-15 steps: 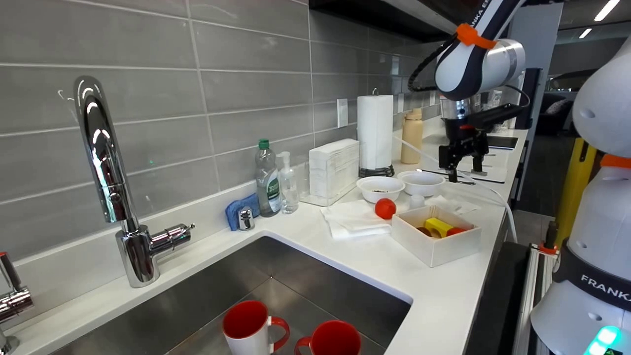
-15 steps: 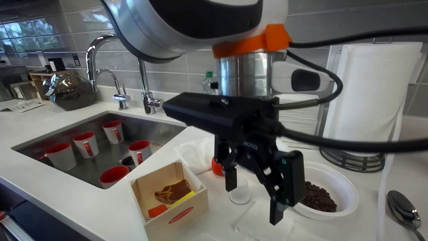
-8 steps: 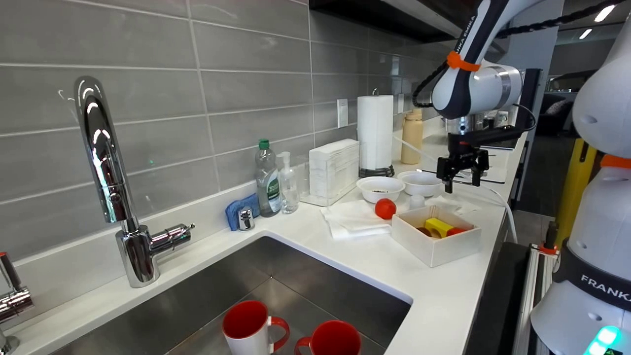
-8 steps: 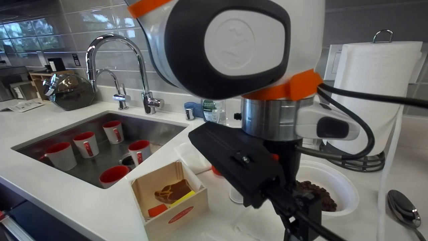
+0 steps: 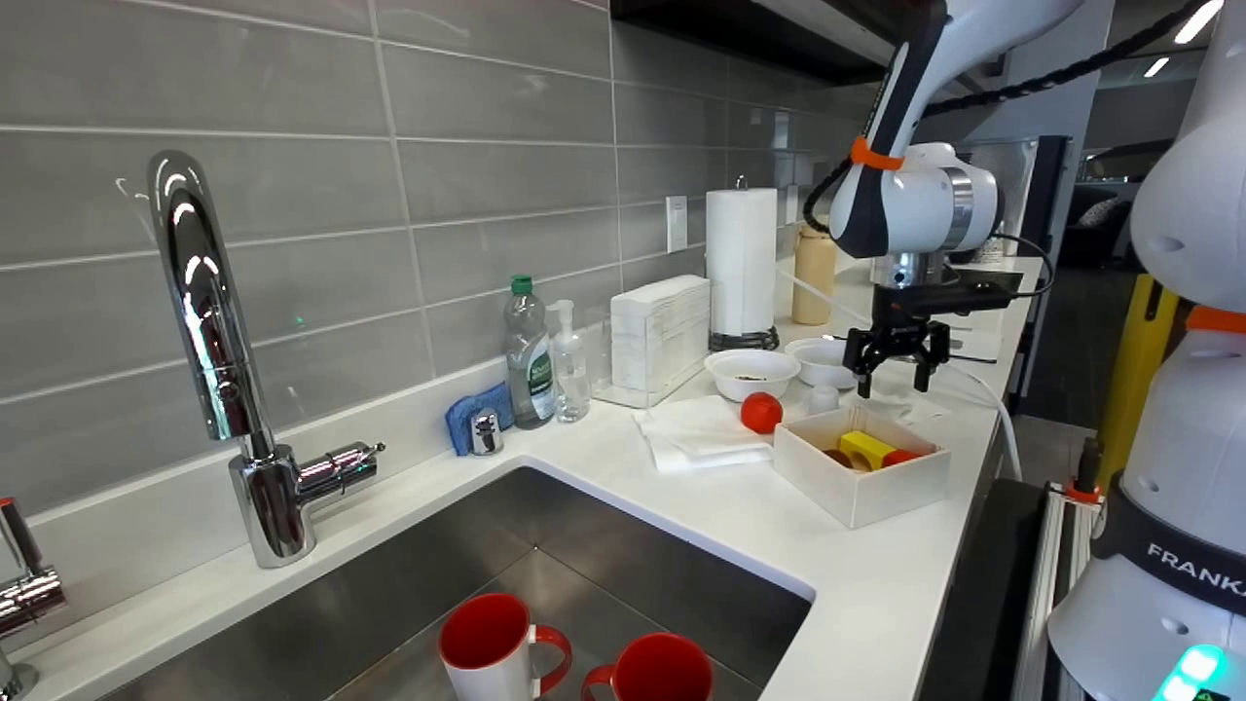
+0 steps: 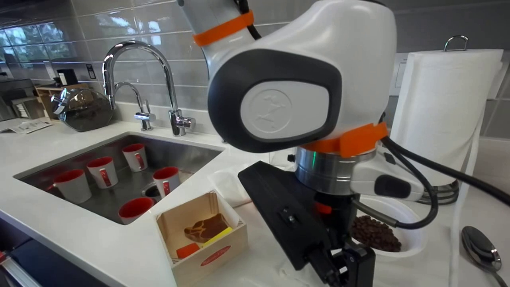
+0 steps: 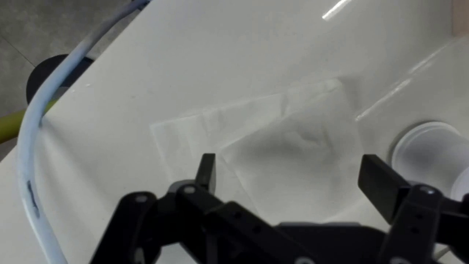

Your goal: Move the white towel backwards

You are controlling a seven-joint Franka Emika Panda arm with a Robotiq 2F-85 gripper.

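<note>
The white towel lies flat and slightly rumpled on the counter, with one layer folded over another, in the wrist view. In an exterior view a strip of it shows behind the box, partly hidden by the gripper. In an exterior view a corner of it shows beside the arm. My gripper is open and empty, its fingers spread above the towel with the cloth between and below them. In an exterior view the gripper hangs pointing down just above the counter, over the towel.
A small translucent cup stands close by the right finger. A box with toy food, a red ball, another white cloth and white bowls are near. A white cable crosses the counter edge. The sink holds mugs.
The gripper has come down toward the counter and over the towel, and the wrist has turned. The fingers have stayed open. The towel has not visibly moved.
</note>
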